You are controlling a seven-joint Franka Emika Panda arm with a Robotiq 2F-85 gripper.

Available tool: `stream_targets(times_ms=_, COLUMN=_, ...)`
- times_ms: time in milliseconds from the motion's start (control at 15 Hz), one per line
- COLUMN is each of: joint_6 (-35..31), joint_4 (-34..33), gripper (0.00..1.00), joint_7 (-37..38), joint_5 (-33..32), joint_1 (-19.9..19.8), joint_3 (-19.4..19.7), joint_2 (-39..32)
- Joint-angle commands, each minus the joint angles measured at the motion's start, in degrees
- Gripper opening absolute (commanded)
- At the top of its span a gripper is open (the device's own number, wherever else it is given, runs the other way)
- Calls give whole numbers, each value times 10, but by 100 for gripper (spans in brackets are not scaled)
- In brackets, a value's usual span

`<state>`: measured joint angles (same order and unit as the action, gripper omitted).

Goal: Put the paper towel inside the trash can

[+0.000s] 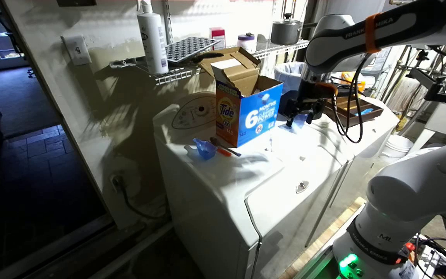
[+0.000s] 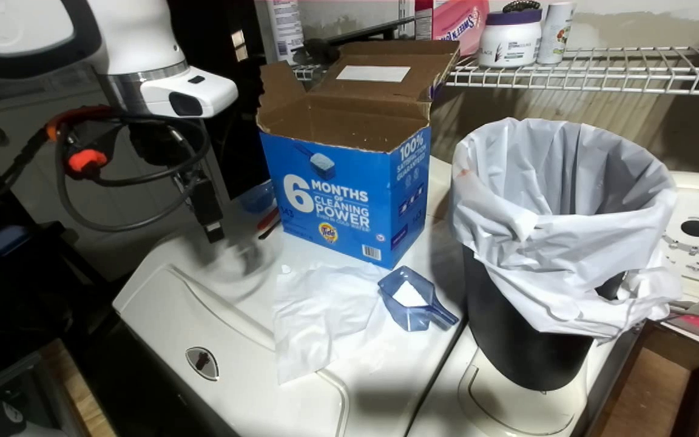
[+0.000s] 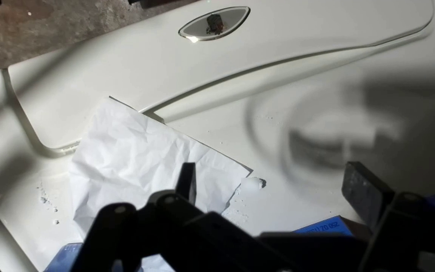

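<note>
The white, wrinkled paper towel (image 2: 325,321) lies flat on the white washer top, in front of the cardboard box. It also shows in the wrist view (image 3: 138,151), left of centre, partly behind the left finger. I cannot make it out clearly in the brightly lit exterior view from the far end. The black trash can (image 2: 522,334) has a white liner folded over its rim and stands to the right of the towel. Its liner (image 1: 288,71) also shows behind the box. My gripper (image 3: 272,175) is open and empty, above the washer beside the towel; it shows in both exterior views (image 1: 300,116) (image 2: 213,227).
The open blue-and-orange cardboard box (image 1: 259,114) stands behind the towel. A blue scoop with white powder (image 2: 413,297) touches or nearly touches the towel. Another blue scoop (image 1: 205,149) and a red-handled tool (image 1: 223,152) lie beside the box. A wooden tray (image 2: 653,376) sits past the can. A wire shelf (image 2: 592,79) hangs behind.
</note>
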<state>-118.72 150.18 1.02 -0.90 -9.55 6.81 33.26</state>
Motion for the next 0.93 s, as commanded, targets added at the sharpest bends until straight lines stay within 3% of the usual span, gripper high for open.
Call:
stream_targets(times_ms=0, joint_6=-68, joint_4=6, gripper=100, joint_7=-16, joint_5=-12, joint_1=0, joint_3=6, joint_2=-52)
stream_targets(times_ms=333, joint_6=-165, joint_4=5, gripper=100, joint_7=31, joint_5=-59, joint_1=-31, joint_3=-2, joint_2=-141)
stream_targets(times_ms=867, joint_6=-219, joint_4=-39, gripper=100, joint_7=128, joint_5=-112, joint_1=-65, joint_3=9, joint_2=-266)
